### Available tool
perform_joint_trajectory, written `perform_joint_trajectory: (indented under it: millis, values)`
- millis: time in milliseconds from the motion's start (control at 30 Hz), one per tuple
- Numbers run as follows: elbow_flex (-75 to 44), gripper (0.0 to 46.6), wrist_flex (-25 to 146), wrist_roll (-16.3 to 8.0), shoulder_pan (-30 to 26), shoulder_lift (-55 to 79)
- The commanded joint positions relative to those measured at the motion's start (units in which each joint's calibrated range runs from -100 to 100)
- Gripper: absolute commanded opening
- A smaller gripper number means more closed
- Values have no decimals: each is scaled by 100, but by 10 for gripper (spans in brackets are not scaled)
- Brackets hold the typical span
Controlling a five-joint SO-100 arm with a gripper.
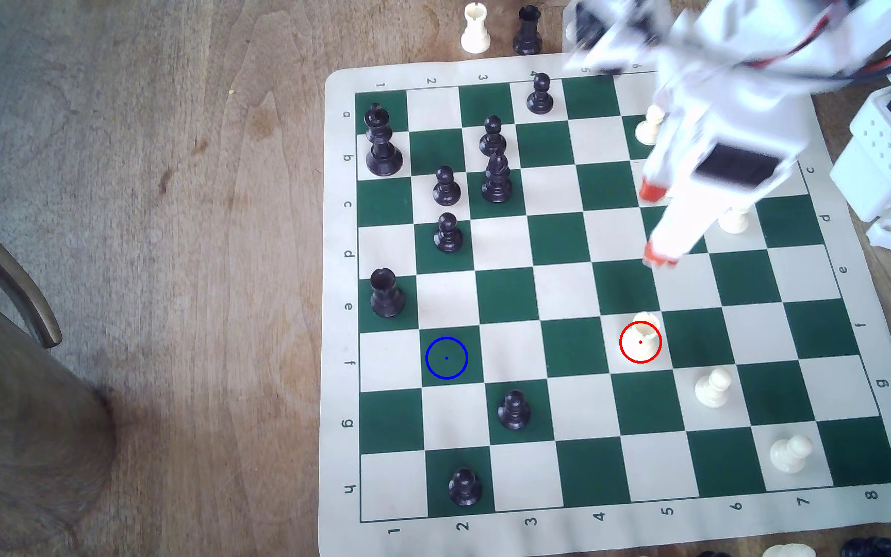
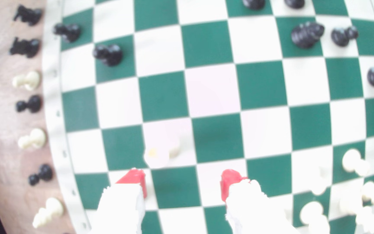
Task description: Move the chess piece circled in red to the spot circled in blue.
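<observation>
The white rook looks light, hard and slick; best pinched at its narrow waist. The gripper hangs wide open, empty, short of it.

Exterior view: the arm is motion-blurred, and it hides part of a white pawn and most of a white piece at the board's right. The white rook blends into its cream square under the red ring. Pieces at the near right edge are cut off by the frame.

Wrist view: soft focus throughout. The white rook is washed out against its pale square, its outline indistinct. The hand has overexposed white fingers cut off by the frame.
</observation>
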Motion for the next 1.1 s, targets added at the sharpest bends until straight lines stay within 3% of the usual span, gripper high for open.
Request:
perform_joint_trajectory:
  millis: [0,300,1067]
  values:
    - [-678,199,234,-303,206,709]
    - [-742,199,365,-698,-670,759]
    - [772,193,-1633,-630,-811,1362]
